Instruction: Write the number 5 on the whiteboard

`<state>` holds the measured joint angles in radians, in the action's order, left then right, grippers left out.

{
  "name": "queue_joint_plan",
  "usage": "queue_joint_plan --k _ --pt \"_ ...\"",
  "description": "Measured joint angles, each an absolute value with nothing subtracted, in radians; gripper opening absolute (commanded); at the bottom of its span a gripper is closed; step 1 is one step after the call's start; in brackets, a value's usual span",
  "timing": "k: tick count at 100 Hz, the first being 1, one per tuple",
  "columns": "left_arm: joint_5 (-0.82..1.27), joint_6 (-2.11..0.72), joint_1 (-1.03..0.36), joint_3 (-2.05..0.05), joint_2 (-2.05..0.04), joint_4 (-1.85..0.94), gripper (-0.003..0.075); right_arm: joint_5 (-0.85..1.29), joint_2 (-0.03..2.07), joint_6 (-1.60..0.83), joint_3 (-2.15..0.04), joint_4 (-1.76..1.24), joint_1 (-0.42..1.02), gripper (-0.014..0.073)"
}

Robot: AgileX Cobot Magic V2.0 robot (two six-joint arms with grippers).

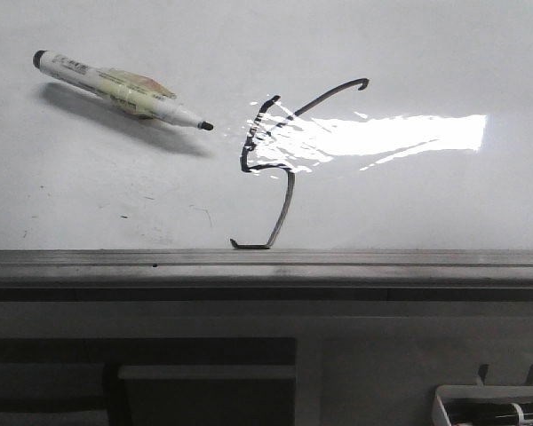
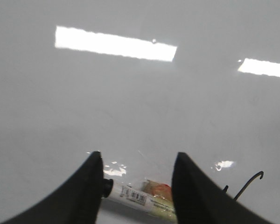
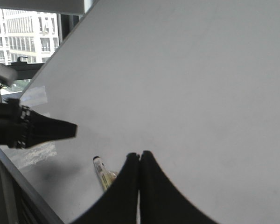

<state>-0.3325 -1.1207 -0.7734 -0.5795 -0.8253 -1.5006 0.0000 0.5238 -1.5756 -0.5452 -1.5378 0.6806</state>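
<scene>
Looking finished on the writing step: number 5 [image 1: 280,169] sitting mid whiteboard [image 1: 444,53], foot close to the near rail [image 1: 382,259]. Marker [image 1: 115,89] lying loose, uncapped, left of the digit. Left gripper [image 2: 137,161] hanging spread above the marker, gripping nothing. Right gripper [image 3: 140,156] pressing fingers together, empty (apparently idle). Next probably calling for retreating, or re-grasping the marker.

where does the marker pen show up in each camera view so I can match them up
Front view: the white marker pen with black cap and tip lies upper left on the glossy white whiteboard, tip toward the hand-drawn black number 5.
Left wrist view: between the open left tool fingers, low.
Right wrist view: beside the shut right tool, low.
Shared landmark: the whiteboard.
</scene>
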Motion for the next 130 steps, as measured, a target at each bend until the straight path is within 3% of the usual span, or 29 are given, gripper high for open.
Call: queue_joint_plan --k 8,29,50,111,130 --pt "-0.336 -1.156 -0.773 -0.529 -0.719 -1.501 -0.0023 -0.019 0.492 -1.576 -0.472 -1.54 0.681 -0.0063" --pt "-0.313 -1.188 -0.773 -0.332 -0.448 -1.502 -0.002 0.0 0.401 -1.576 -0.308 -1.54 0.681 -0.0062" --pt "-0.292 -1.188 -0.773 -0.193 -0.269 -1.504 -0.002 0.027 0.352 -1.576 -0.284 -1.54 0.681 -0.0062" --pt "-0.276 -1.19 -0.773 -0.169 -0.232 -1.504 -0.002 0.033 0.351 -1.576 -0.284 -1.54 0.681 -0.0062" --pt "-0.275 -1.201 -0.722 -0.143 -0.228 -1.289 -0.002 0.035 0.351 -1.576 -0.284 -1.54 0.681 -0.0062"
